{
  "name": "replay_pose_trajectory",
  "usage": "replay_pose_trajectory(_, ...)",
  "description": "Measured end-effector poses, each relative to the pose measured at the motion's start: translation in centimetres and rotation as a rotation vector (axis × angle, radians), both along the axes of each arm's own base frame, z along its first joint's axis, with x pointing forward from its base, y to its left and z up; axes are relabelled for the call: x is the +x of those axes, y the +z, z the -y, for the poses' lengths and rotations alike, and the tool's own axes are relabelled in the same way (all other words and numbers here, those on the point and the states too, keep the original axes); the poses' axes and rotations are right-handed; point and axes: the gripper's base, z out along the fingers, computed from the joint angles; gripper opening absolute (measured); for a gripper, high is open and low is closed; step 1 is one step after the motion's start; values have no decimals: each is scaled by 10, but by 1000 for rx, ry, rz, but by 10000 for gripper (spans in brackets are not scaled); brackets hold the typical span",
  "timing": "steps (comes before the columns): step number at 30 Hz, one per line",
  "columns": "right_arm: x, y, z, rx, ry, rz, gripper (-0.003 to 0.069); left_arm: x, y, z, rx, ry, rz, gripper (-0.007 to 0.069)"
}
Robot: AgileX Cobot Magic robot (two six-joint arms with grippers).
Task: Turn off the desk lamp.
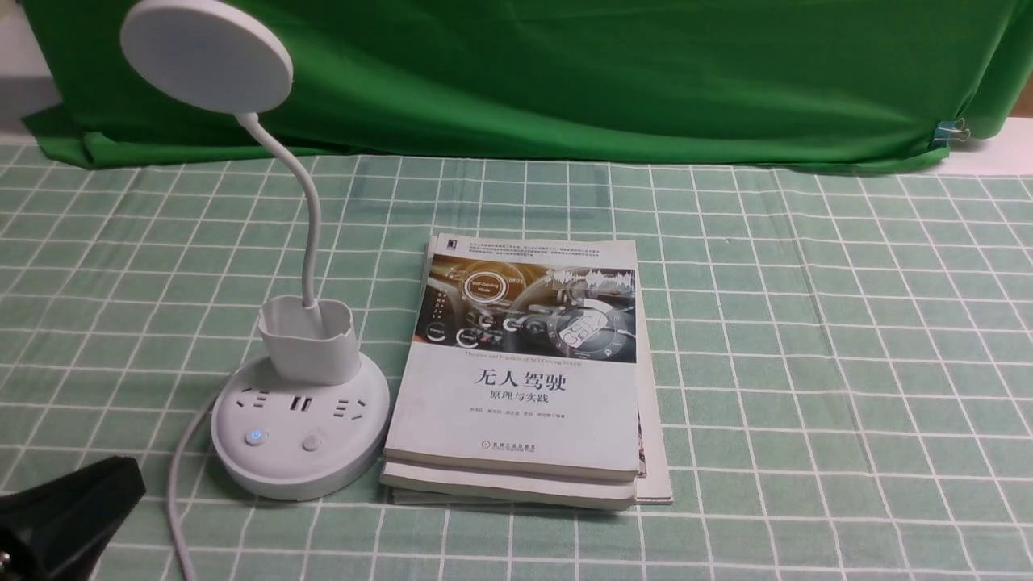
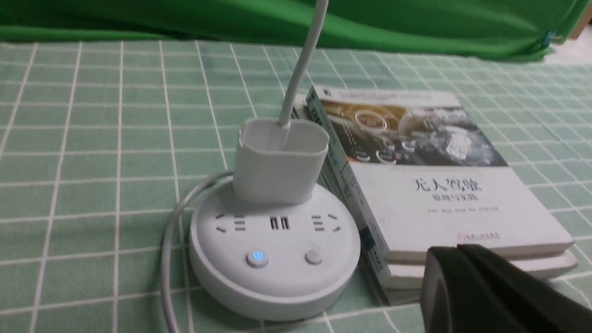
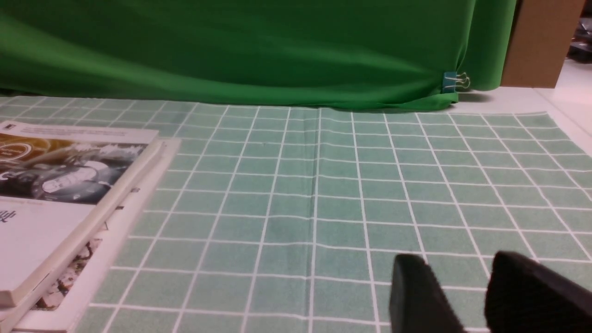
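On the gridded surface (image 1: 807, 363), books (image 1: 516, 371) adjoin the desk lamp's (image 1: 299, 428) right side; left gripper (image 2: 444, 259) closed; right gripper (image 3: 458, 273) stands open.

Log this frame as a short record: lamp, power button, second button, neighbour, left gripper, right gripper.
lamp: desk lamp upright on the grid cloth
power button: left button, glowing blue
second button: right button, unlit
neighbour: book stack, right of the lamp
left gripper: near the lamp, not touching it; closed
right gripper: open, holding nothing

White desk lamp (image 1: 300, 428), upright, unlit
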Motion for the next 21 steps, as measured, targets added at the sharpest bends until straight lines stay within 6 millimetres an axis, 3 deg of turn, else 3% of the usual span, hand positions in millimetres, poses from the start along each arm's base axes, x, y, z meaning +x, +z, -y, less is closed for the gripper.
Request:
replay_pose_trajectory(11,0,0,0,0,0,0,242,-1,0,-1,20,2,13,0)
replay_pose_trajectory(17,0,0,0,0,0,0,242,-10,-14,-14,83,128,122,0)
replay_pose_trajectory(21,0,0,0,0,0,0,242,-19,-36,-22,69,260,168,0)
